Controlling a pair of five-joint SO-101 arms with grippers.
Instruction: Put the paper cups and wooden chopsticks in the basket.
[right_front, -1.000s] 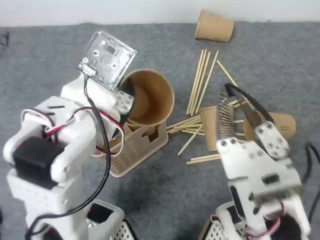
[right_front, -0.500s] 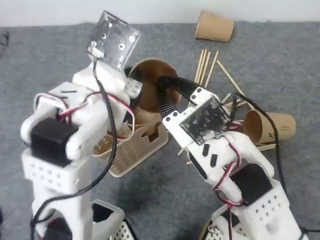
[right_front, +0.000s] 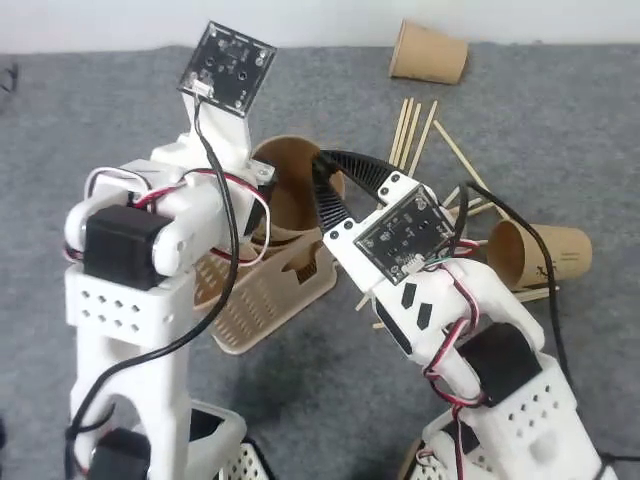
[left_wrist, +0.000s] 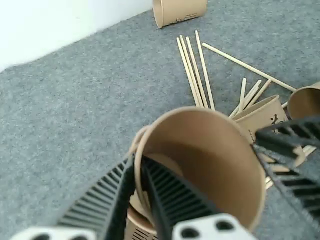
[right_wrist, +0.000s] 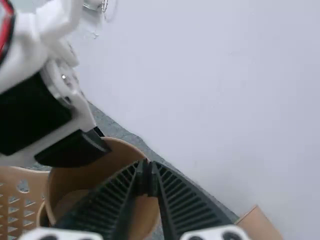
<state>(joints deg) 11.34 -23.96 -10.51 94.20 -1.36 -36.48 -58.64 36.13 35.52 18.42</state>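
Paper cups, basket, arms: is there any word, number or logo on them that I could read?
No text here can be read.
Side-lying paper cup: a small dark printed mark on its wall, too small to read.
Held paper cup: nothing printed on the parts that show.
Basket: no label on the wall that shows.

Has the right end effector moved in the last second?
Yes. The right end effector swung from beside the lying cup across to the rim of the held cup.
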